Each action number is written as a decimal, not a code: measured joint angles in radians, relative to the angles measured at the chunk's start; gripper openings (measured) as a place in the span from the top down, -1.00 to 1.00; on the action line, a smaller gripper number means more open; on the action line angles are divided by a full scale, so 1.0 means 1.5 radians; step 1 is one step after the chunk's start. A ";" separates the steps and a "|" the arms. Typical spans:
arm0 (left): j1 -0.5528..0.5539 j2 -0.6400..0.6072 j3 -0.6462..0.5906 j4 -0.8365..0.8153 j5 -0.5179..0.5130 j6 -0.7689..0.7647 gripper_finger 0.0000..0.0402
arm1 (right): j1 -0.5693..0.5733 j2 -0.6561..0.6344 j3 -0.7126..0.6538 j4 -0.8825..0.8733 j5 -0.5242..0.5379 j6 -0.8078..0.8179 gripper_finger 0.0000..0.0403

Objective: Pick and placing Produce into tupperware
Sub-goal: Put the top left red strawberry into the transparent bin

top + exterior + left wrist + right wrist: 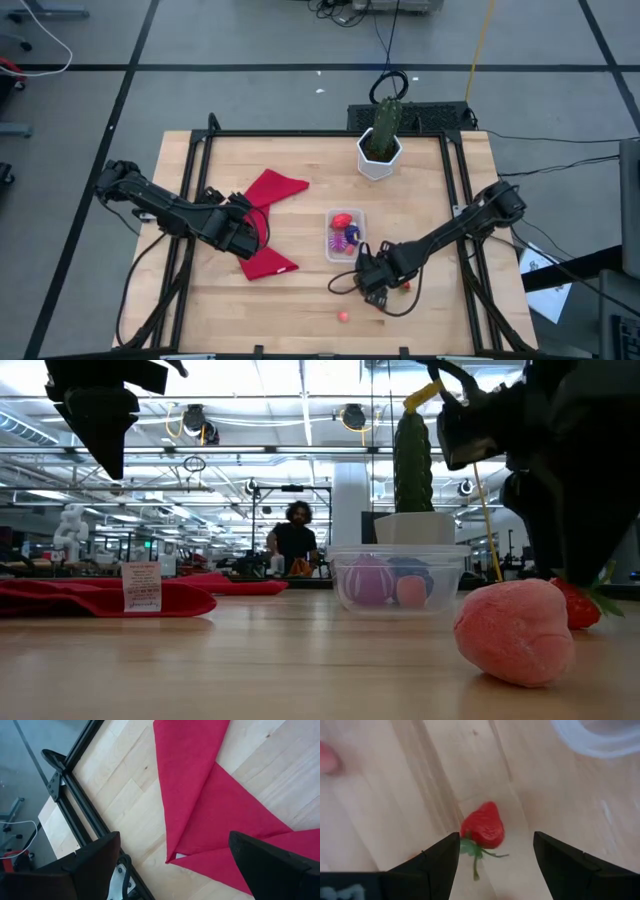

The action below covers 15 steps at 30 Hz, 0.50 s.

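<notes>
Fingers (440, 857) of your right gripper (495, 857) stand part open, one on each side of a red strawberry (482, 826) that lies on the table (300, 290), green stem toward the wrist; nothing is grasped. In the high view this gripper (374, 275) sits low over the near right part of the table, just near of the tupperware (345, 232), with the arm stretching in from the right edge, elbow up by the frame rail. You have the tupperware's clear rim just beyond the strawberry. Inside the tupperware lie a red piece (342, 219) at the far end and a purple piece (347, 237) nearer you; the low view shows purple, blue and orange-pink shapes through its wall (398, 582). A pink piece (343, 316) lies alone near the table's near edge, apart from the gripper; in the low view it bulks large in front (515, 630), with the strawberry (580, 605) just behind it.

Your left gripper (175, 865) hangs with fingers released and wide over the red cloth (268, 215) on the left half of the table, holding nothing; its arm reaches in from the left edge. A cactus (386, 122) in a white pot (379, 160) stands at the far edge, well apart from both grippers. A person (294, 540) is in the room far behind the table.
</notes>
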<state>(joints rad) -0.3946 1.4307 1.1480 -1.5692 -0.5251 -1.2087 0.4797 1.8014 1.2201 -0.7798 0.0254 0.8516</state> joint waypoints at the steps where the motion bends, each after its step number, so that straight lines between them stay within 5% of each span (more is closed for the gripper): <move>1: 0.000 0.000 0.000 0.000 0.000 0.000 -0.89 | 0.000 0.003 0.000 -0.002 0.000 0.000 -0.21; 15: 0.000 0.000 0.000 0.000 0.000 0.000 -0.89 | -0.001 0.012 0.000 0.007 0.000 -0.003 -0.21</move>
<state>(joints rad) -0.3946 1.4307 1.1481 -1.5692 -0.5251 -1.2087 0.4785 1.8194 1.2201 -0.7698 0.0255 0.8466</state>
